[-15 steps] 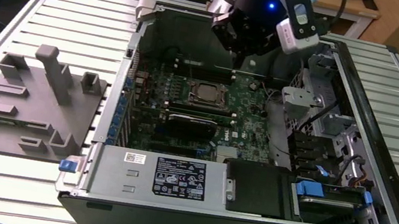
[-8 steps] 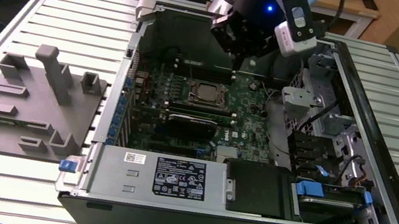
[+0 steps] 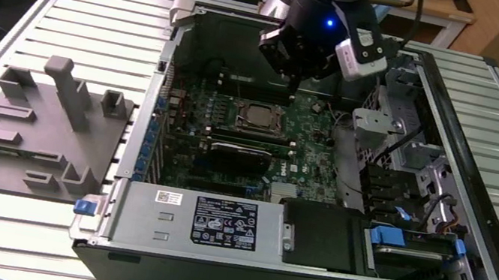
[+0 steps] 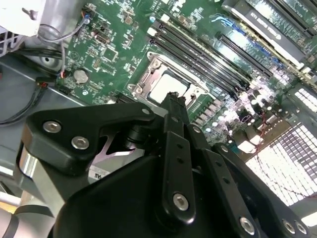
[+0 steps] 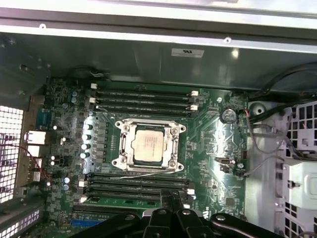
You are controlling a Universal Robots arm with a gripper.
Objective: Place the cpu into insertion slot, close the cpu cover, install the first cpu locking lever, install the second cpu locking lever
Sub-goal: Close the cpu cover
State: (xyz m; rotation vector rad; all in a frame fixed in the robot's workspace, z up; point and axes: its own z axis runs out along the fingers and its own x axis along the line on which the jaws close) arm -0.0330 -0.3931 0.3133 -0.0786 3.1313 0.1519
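Note:
The cpu (image 5: pixel 148 146) lies flat in the insertion slot (image 5: pixel 119 161) on the green motherboard (image 3: pixel 317 132), its silver-grey top showing. The silvery cpu cover (image 5: pixel 173 144) lies down around it as a frame. A thin lever wire (image 5: pixel 148 174) runs along the socket's edge nearest the fingers, at a slight angle. My gripper (image 4: pixel 173 99) hangs above the board beside the socket, shut with nothing held. Its fingertips (image 5: pixel 171 198) stand just off the lever-wire side. In the exterior view the gripper (image 3: pixel 294 83) hovers over the board behind the cpu (image 3: pixel 259 116).
The open computer case (image 3: pixel 475 246) walls in the board. A black card (image 3: pixel 238 155) and the power supply (image 3: pixel 205 220) lie in front of the socket. A drive cage (image 3: pixel 409 159) is at the exterior view's right. Memory slots (image 5: pixel 143 99) flank the socket. A grey fixture (image 3: pixel 38 127) sits at the left.

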